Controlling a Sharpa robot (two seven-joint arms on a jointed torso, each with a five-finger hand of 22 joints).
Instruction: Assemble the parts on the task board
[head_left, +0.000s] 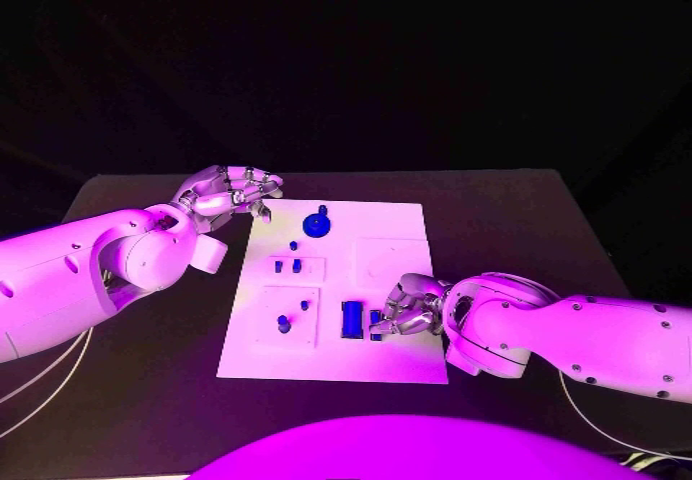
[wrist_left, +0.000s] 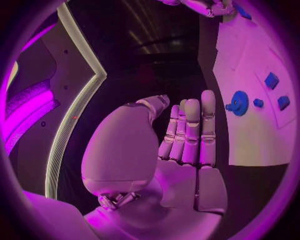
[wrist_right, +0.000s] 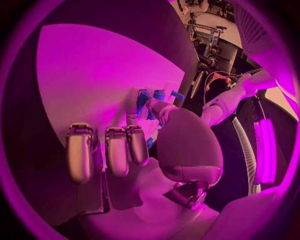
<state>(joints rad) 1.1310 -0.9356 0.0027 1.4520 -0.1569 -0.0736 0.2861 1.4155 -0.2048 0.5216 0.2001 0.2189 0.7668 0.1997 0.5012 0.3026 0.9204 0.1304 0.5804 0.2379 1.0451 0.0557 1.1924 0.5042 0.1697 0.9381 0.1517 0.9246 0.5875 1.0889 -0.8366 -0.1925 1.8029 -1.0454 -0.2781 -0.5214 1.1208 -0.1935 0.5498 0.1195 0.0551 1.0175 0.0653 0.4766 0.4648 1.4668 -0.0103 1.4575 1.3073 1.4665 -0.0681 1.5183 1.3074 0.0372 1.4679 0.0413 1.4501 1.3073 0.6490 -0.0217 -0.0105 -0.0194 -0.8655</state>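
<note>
White, the task board (head_left: 389, 360) lies mid-frame on the black counter (head_left: 505, 200). The right hand (head_left: 408, 305) hovers above the board's lower right, fingers nearly closed over what seems a small blue part (head_left: 378, 324), beside an upright blue block (head_left: 352, 318). The left hand (head_left: 228, 190) hovers off the board's upper-left corner, fingers curled, holding nothing. A blue gear (head_left: 317, 222) rests near the top edge.
</note>
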